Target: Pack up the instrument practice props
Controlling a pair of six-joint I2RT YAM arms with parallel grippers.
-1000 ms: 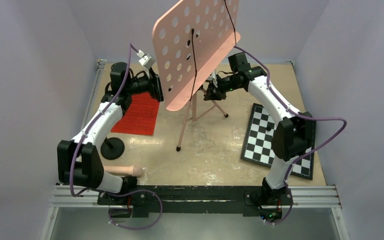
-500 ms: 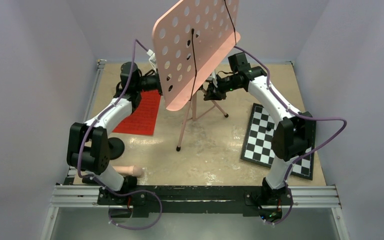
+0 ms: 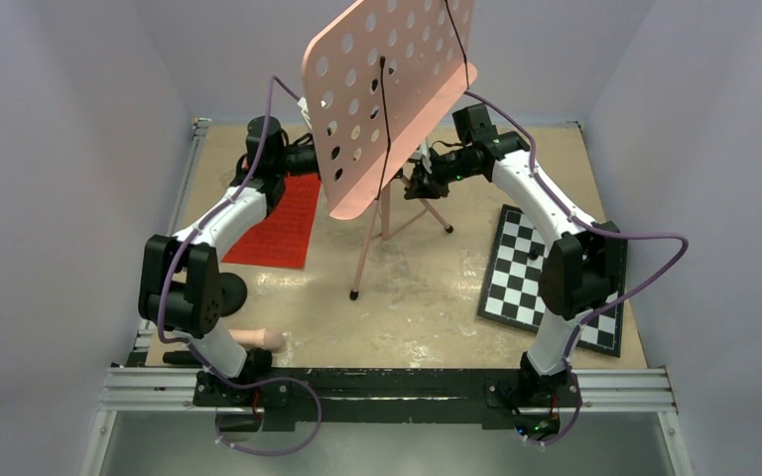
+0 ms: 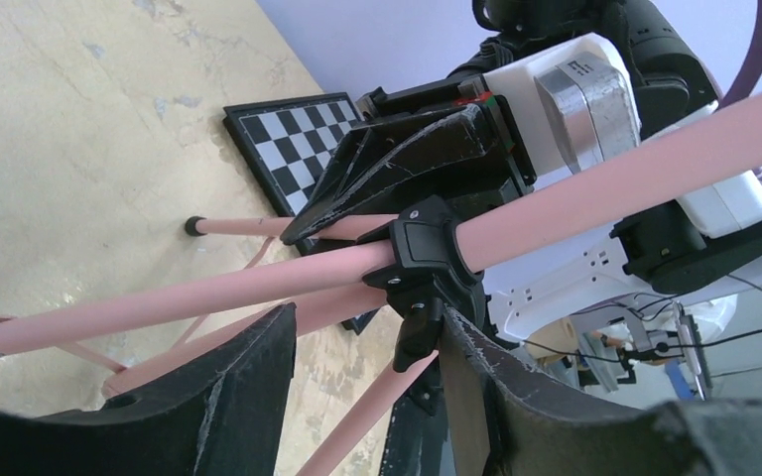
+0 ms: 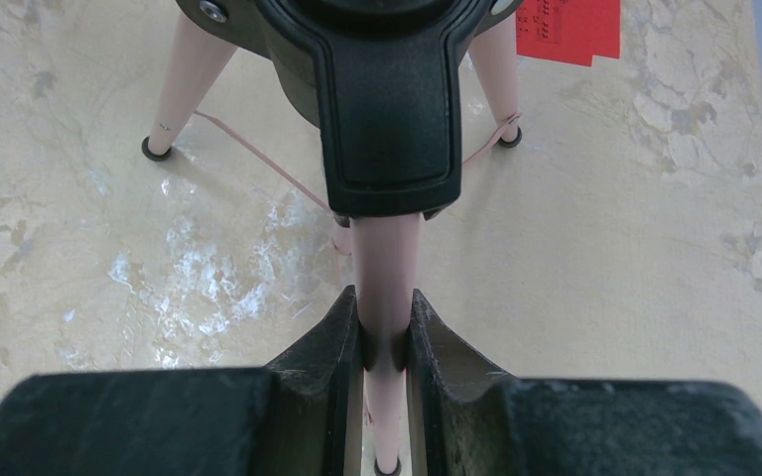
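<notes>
The pink music stand stands mid-table, its perforated desk point(image 3: 387, 89) tilted above the tripod legs point(image 3: 367, 248). My right gripper point(image 5: 385, 297) is shut on a thin pink tube of the stand point(image 5: 387, 258), just below the black collar point(image 5: 387, 99); from above, the right gripper point(image 3: 419, 183) sits behind the desk's lower edge. My left gripper point(image 4: 367, 317) is open, its fingers at the lever of the black clamp on the stand's pole point(image 4: 258, 288). The clamp's lever point(image 4: 415, 337) touches one finger. The red sheet music point(image 3: 278, 223) lies flat at the left. A pink rod point(image 3: 255, 339) and a separate black round base point(image 3: 225, 293) lie near the front left.
A black-and-white checkerboard point(image 3: 546, 278) lies on the right side of the table. Purple walls close in the table on three sides. The left arm's wrist point(image 3: 283, 159) is partly hidden behind the desk.
My left gripper has turned and shifted a little behind the stand's desk, and its jaws have narrowed at the pole's clamp. The right arm and the stand have not moved.
</notes>
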